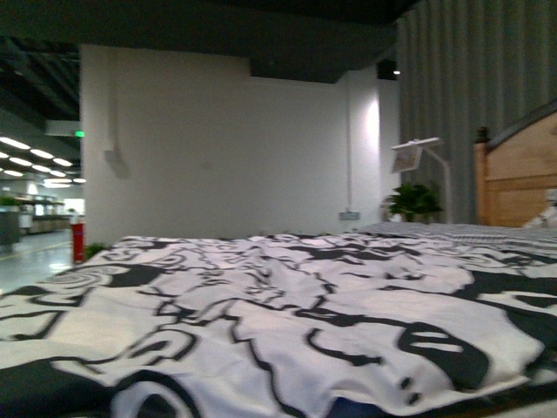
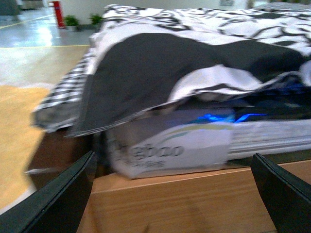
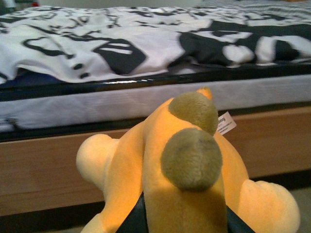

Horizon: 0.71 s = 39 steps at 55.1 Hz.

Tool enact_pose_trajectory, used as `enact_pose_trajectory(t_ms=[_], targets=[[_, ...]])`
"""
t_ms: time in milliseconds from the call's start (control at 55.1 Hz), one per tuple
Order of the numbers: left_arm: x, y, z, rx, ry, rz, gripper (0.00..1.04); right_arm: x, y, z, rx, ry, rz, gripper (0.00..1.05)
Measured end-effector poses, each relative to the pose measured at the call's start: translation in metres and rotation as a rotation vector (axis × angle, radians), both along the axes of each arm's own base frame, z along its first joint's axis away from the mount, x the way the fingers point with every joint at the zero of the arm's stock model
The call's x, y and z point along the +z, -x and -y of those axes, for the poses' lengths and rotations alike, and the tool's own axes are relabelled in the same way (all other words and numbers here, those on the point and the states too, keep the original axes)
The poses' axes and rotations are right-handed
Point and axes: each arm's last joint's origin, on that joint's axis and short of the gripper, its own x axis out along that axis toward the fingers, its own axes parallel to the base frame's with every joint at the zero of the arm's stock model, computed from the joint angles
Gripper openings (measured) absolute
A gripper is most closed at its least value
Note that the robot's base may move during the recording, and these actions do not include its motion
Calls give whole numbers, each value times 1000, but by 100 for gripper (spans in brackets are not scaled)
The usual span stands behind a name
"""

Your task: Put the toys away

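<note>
right gripper (image 3: 183, 219) clamps plush (image 3: 187, 155) | plush just short of bed (image 3: 146, 99), below its top | left gripper (image 2: 172, 158) spread, empty

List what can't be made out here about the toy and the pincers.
Right wrist view: the plush toy covers nearly all of the right pincer holding it; the edge cuts off its lower body.
Front view: neither toy nor arms show.
Left wrist view: blurred; the mattress label is only partly readable; of the open left pincer only tips show.
</note>
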Motion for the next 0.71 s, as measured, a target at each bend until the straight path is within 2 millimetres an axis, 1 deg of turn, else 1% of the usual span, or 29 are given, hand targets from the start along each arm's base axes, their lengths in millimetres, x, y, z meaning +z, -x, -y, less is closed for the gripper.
enact_pose_trajectory(t_ms=[708], targets=[[0,0,0,-2,0,0,98,0,0,0,-8,0,2,7]])
